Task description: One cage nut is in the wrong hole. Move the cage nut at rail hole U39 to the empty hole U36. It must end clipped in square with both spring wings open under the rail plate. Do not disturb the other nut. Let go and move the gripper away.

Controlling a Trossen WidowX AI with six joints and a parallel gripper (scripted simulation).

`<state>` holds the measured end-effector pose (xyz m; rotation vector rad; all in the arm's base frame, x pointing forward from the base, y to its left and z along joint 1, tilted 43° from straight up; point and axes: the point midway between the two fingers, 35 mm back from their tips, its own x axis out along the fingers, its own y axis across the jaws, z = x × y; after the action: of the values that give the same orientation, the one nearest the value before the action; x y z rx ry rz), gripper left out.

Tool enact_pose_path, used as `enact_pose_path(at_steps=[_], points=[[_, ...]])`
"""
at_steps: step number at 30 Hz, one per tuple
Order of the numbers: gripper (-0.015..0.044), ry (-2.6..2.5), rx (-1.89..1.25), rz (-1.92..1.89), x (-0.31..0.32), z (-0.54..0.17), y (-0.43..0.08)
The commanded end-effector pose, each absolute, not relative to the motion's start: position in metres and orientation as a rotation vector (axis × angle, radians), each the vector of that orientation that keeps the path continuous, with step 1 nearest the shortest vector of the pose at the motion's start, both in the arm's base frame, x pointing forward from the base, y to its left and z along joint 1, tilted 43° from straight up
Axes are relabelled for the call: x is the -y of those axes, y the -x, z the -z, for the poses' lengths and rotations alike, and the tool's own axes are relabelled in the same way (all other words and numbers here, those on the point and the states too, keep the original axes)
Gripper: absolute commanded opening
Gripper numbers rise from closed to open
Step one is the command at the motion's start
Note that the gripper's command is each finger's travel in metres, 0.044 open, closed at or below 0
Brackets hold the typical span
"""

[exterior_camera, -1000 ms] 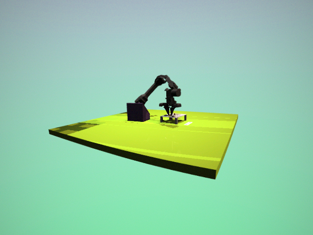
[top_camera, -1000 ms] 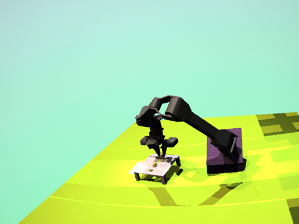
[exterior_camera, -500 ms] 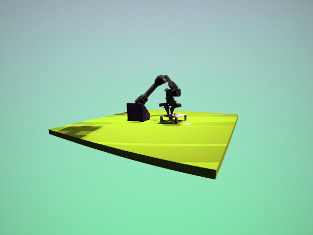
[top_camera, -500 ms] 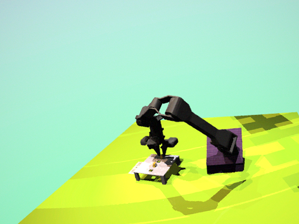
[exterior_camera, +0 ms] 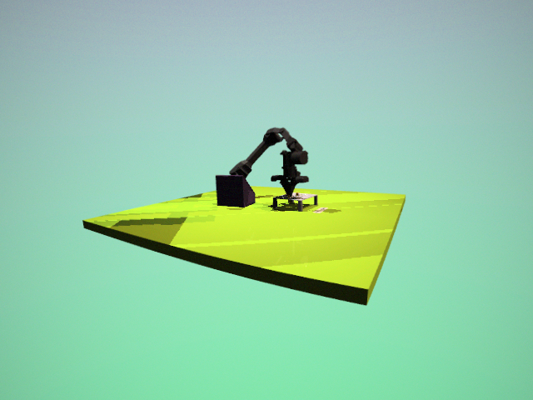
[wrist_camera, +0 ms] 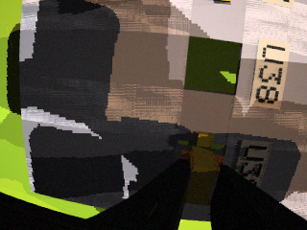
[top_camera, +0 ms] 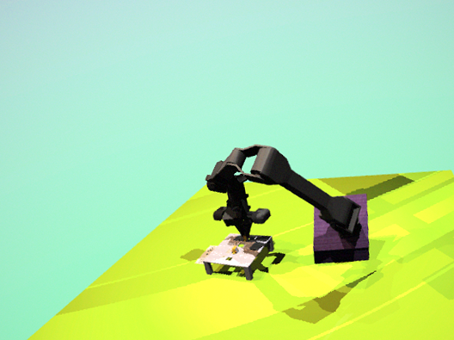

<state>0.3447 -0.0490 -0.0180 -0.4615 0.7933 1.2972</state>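
table point(top_camera: 154, 329) point(exterior_camera: 258, 241), yellow-green, lay under the purple base block point(top_camera: 340, 252) point(exterior_camera: 230, 191) and the black arm point(top_camera: 306, 185) point(exterior_camera: 258, 152). the pale rail plate point(top_camera: 250, 258) point(exterior_camera: 307, 197) point(wrist_camera: 211, 110) stood on short legs. the gripper point(top_camera: 245, 238) point(exterior_camera: 290, 196) point(wrist_camera: 200, 172) was pinching the amber cage nut point(wrist_camera: 205, 158) at u39, beside the open u38 hole point(wrist_camera: 208, 67).

Dull-yellow cage nut point(top_camera: 245, 237) point(wrist_camera: 204, 160) between the fingers point(top_camera: 243, 231)
Orange edges show at its sides; it sits at U39, wings' state unclear.
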Motion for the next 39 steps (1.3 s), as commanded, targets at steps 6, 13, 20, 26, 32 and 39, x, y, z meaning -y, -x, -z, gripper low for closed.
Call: enact_pose_path(at_steps=[6,13,20,26,32,39], points=[[0.0028,0.462,-0.793,-1.298,0.0489,0.0180,-0.3447],[0.0028,0.462,-0.793,-1.298,0.0489,0.0180,-0.3447],[0.0028,0.463,-0.792,-1.299,0.0488,0.0180,-0.3447],[0.0028,0.477,-0.782,-1.308,0.0486,0.0176,-0.3441],[0.0028,0.487,-0.773,-1.316,0.0482,0.0172,-0.3430],[0.0028,0.492,-0.769,-1.319,0.0480,0.0169,-0.3421]])
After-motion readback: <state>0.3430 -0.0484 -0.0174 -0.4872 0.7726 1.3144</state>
